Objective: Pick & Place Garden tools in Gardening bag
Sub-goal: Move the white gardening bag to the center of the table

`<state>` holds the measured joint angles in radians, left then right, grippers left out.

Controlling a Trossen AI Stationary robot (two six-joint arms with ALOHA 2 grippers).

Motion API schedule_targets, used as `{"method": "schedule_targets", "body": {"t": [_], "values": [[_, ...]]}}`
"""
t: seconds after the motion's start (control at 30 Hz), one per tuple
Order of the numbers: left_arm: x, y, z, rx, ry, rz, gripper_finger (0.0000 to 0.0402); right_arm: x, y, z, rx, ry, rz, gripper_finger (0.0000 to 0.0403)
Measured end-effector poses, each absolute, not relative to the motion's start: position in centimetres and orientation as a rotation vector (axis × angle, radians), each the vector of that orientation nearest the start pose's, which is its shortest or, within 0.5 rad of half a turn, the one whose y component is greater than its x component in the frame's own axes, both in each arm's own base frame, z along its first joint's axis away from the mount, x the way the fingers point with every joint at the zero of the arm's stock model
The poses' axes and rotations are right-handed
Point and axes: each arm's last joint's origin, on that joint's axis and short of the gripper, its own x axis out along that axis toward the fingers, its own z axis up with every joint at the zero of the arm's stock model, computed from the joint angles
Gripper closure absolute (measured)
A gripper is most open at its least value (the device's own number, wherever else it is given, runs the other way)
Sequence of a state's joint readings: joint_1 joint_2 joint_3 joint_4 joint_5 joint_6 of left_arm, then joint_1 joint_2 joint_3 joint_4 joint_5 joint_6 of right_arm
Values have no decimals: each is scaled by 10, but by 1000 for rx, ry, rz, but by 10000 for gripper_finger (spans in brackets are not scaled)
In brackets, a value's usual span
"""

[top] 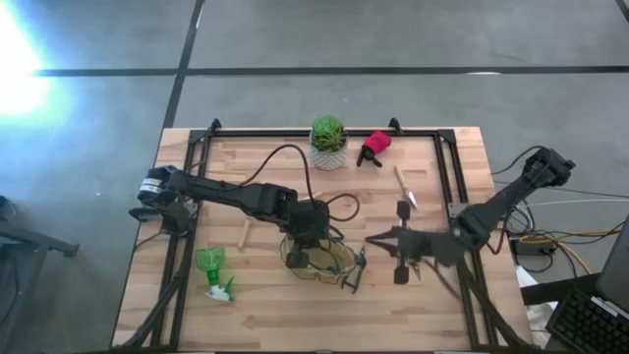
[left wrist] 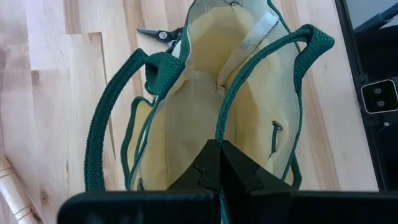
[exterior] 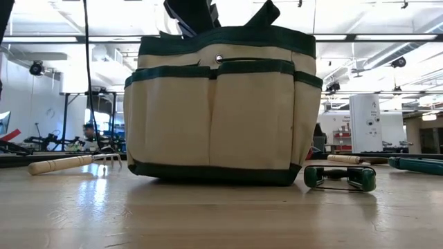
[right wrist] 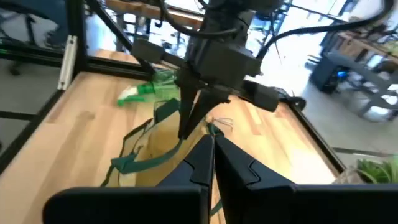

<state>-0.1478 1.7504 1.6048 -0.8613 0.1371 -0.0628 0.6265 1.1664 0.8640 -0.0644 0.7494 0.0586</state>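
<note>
The cream-and-olive gardening bag (top: pixel 319 258) stands upright on its base at mid-table, with its mouth open (left wrist: pixel 205 118); it also shows in the low view (exterior: pixel 221 104). My left gripper (top: pixel 310 234) is over the bag's mouth, shut on one green handle. My right gripper (top: pixel 375 239) is shut and empty just right of the bag, above the table. A dark pruner (top: pixel 354 280) lies by the bag's near right side. A green spray bottle (top: pixel 212 271), a wooden-handled tool (top: pixel 246 234), a trowel (top: pixel 404 186) and the red sprayer piece (top: pixel 375 146) lie on the table. My left gripper pinches one green handle strap (left wrist: pixel 222 121) of the bag between its two shut fingers, coming from above over the open mouth. The strap rises from the bag's rim to the fingertips. The bag stays upright with its base on the table (exterior: pixel 214 176).
A potted plant in a white pot (top: pixel 328 140) stands at the far edge. In the low view a wooden-handled fork (exterior: pixel 69 164) lies left of the bag and a green-handled pruner (exterior: pixel 339 178) lies right of it. Black frame rails (top: pixel 187 157) run along the table's sides.
</note>
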Motion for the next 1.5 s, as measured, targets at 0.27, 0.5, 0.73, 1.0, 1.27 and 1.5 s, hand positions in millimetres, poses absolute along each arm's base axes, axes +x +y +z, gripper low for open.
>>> {"method": "schedule_targets", "body": {"t": [0.27, 0.5, 0.73, 1.0, 1.27, 1.5], "values": [[365, -58, 306, -69, 1023, -221, 400, 248, 151, 293, -216, 394, -170, 394], [365, -58, 306, -53, 1023, -230, 400, 278, 170, 288, -220, 519, -247, 394], [365, -58, 306, -50, 1024, -232, 400, 303, 190, 280, -230, 646, -346, 394], [364, -58, 305, -62, 1027, -261, 400, 321, 215, 284, -245, 703, -395, 394], [364, -59, 306, -90, 1031, -308, 400, 326, 220, 284, -157, 699, -433, 394], [365, -57, 307, -104, 1025, -323, 400, 335, 220, 284, -85, 652, -433, 350]]}}
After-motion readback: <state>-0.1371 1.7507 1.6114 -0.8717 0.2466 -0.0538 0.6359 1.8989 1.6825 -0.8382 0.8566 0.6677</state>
